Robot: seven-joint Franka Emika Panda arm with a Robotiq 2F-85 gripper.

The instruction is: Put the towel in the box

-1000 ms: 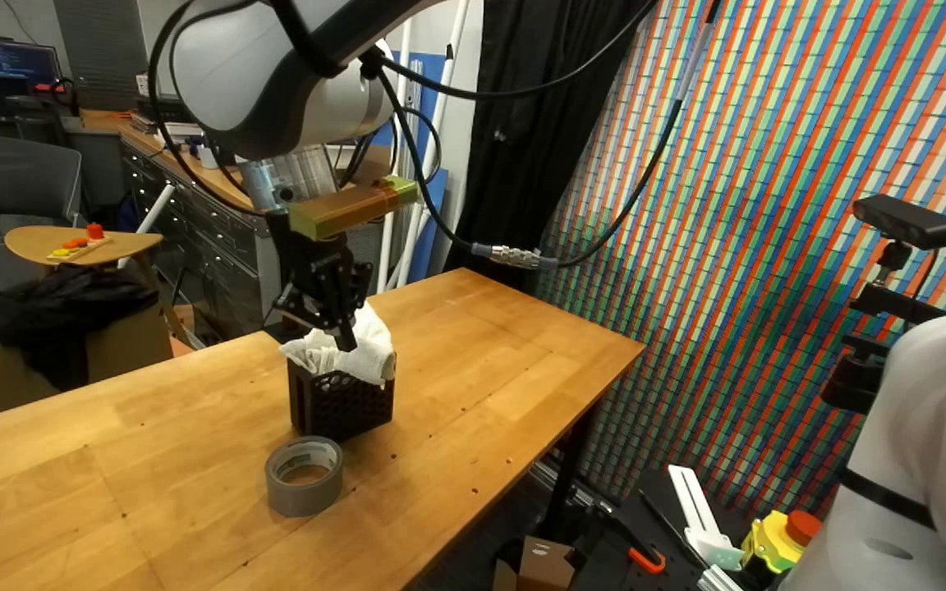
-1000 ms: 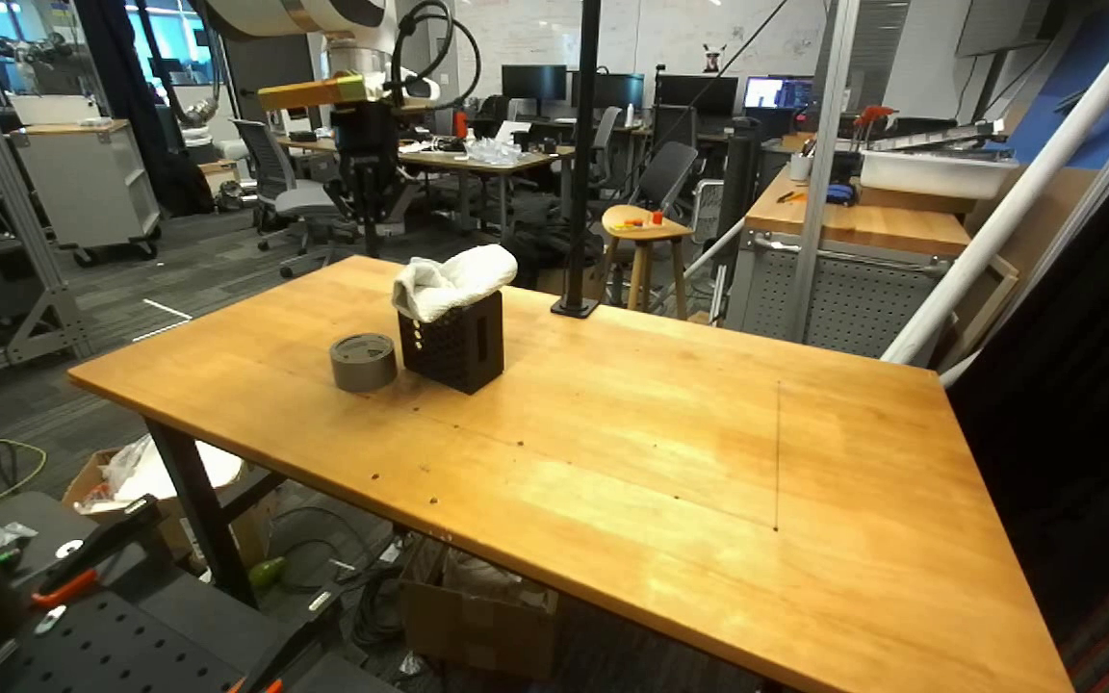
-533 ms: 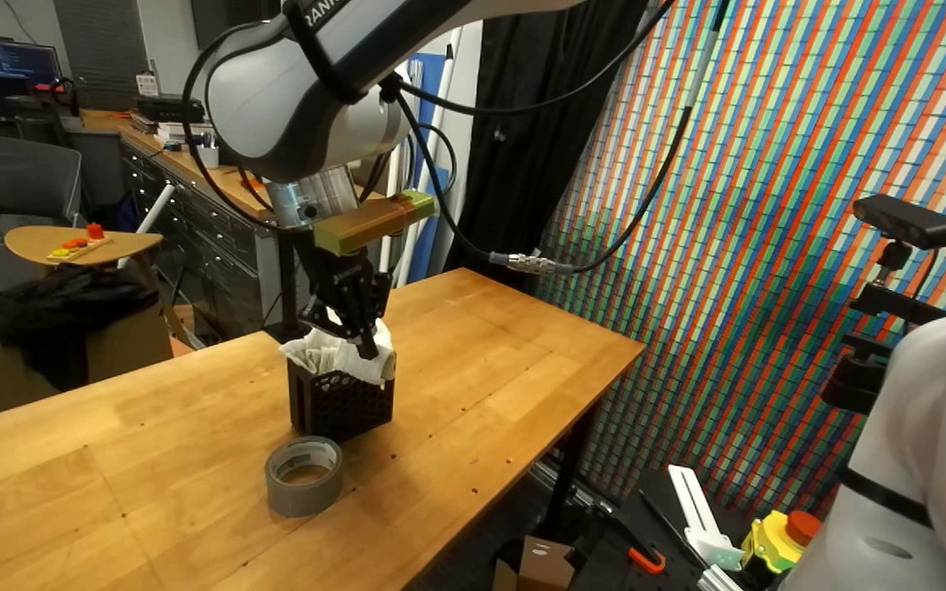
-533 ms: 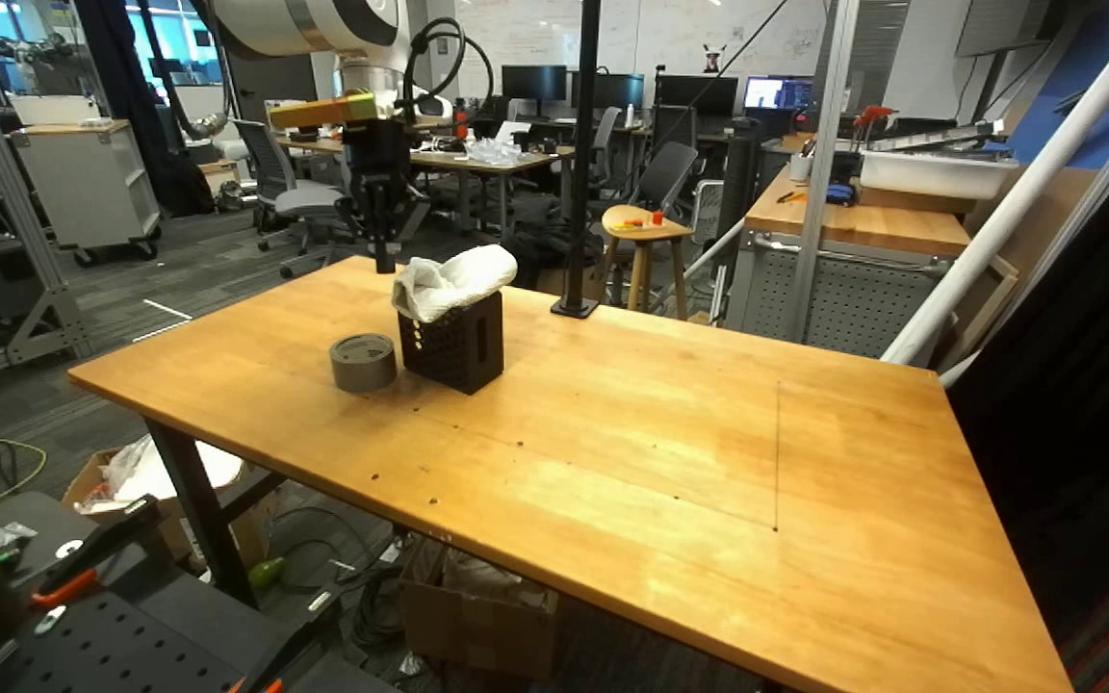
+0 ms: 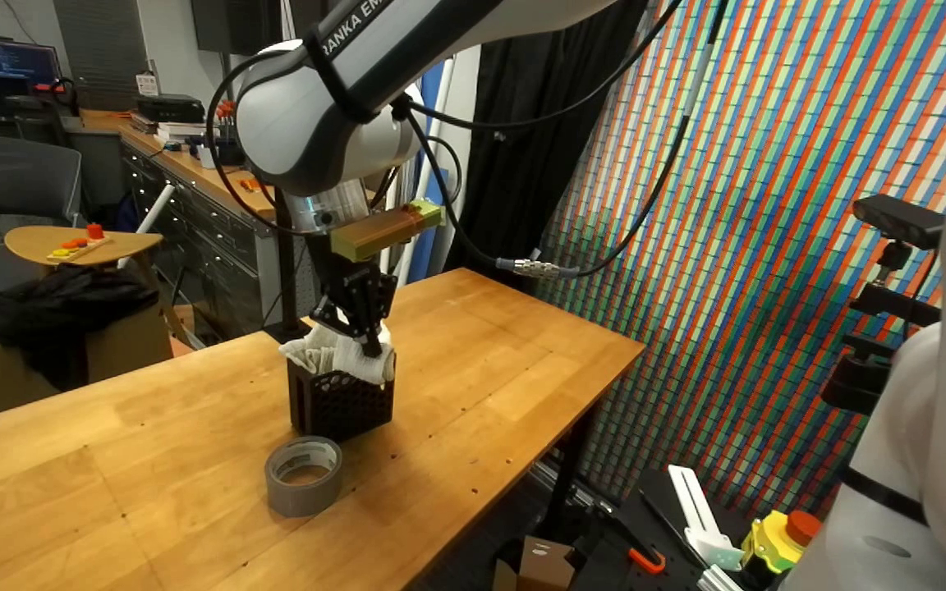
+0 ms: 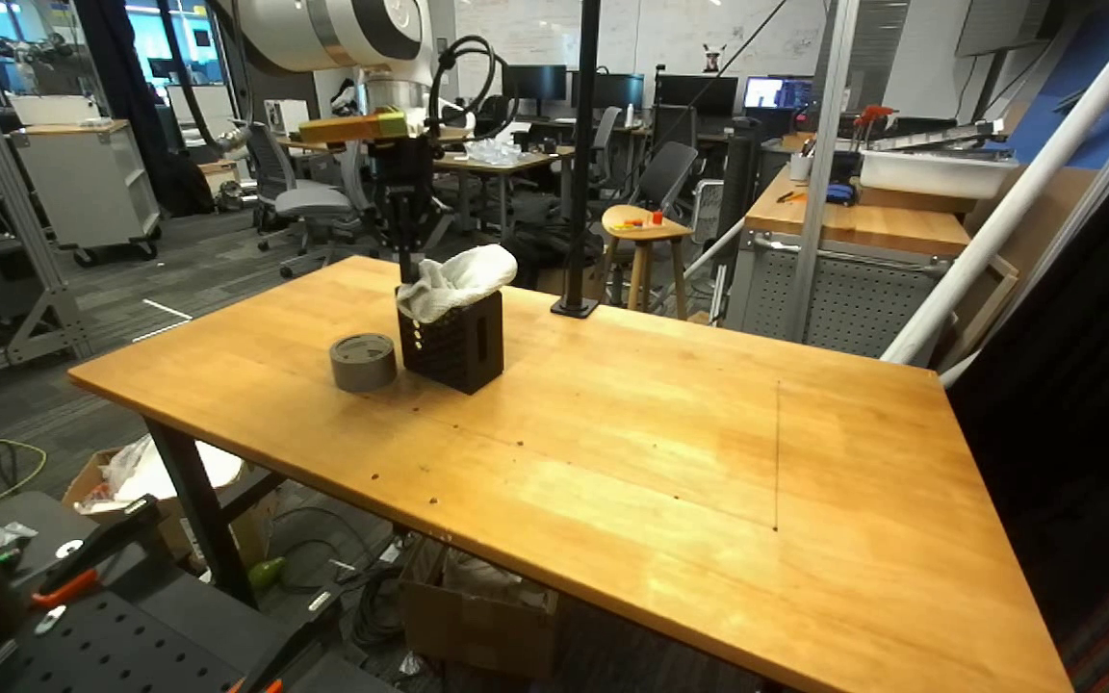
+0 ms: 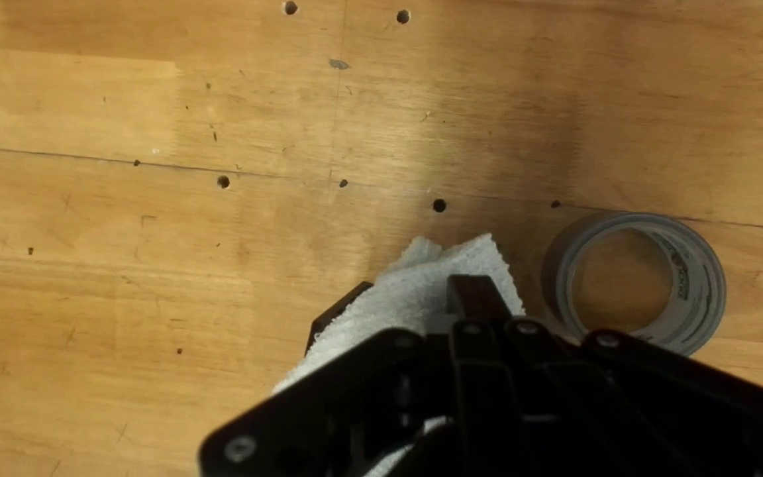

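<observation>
The black box [image 5: 342, 408] stands upright on the table, its perforated sides visible in both exterior views. Rumpled and whitish, the towel [image 6: 466, 277] sits in its top and bulges above the rim, with folds draped over the edge. My gripper [image 5: 371, 351] points down at the towel, its jaws together and nothing seen held between them. In an exterior view the fingertips of the gripper [image 6: 407, 276] reach the towel's side at the box rim. Over the towel [image 7: 395, 298], the gripper [image 7: 477, 286] covers most of the box [image 7: 338, 308] in the wrist view; only a dark corner shows.
A grey tape roll [image 5: 306, 497] lies on the wooden table [image 5: 489, 353] right beside the box; in the wrist view the tape roll [image 7: 703, 285] is close to the gripper's right side. A black post [image 6: 579, 192] rises from the table's far edge behind the box.
My shut gripper has moved right and down in both exterior views, until its tips are at the towel. The towel's near end has been pushed in slightly. Box and tape roll stayed put.
</observation>
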